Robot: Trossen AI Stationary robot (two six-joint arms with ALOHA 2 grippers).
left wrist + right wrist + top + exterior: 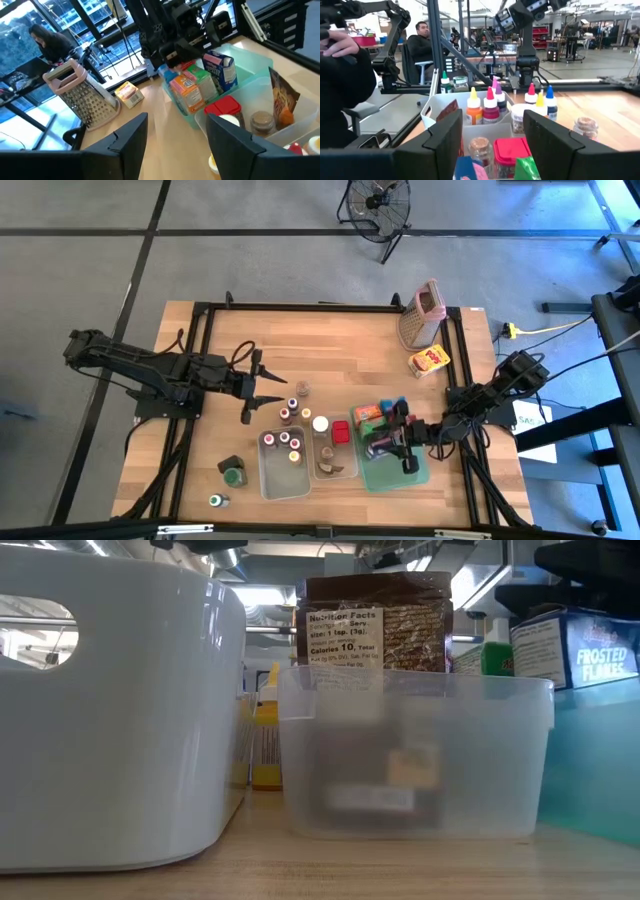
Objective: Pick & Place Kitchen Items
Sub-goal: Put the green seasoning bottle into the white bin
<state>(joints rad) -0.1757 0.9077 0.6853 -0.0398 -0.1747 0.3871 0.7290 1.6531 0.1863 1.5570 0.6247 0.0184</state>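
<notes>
1. From the low camera, the nearest things I see are a white tub [110,710] and a clear tub [415,755] standing on the table [340,350]. A brown packet with a nutrition label [375,625] rises behind the clear one, and a blue cereal carton [585,655] stands at the right.
2. My right hand [398,442] hovers over the green tray [392,472] at the table's front right. Its fingers stand moderately apart with nothing between them.
3. In that tray, the orange carton [366,412], green carton [386,406] and blue carton [401,403] stand close together at the far end, just beyond the hand.
4. Beside the tray sits a red-lidded jar [341,432], with a white-capped jar [320,423] next to it.
5. The clear tub of small bottles [283,463] lies left of those, holding red-, purple- and yellow-capped bottles.
6. Two green-capped jars [234,476] stand near the front left, outside the tubs.
7. My left hand [262,384] waits mid-table, left of the tubs, fingers spread to a medium gap and holding nothing.
8. Farther back, a yellow carton [429,361] lies near the metal grater [422,313] at the far right edge.
9. Beyond the table, the wrist cameras show people seated in the room.
</notes>
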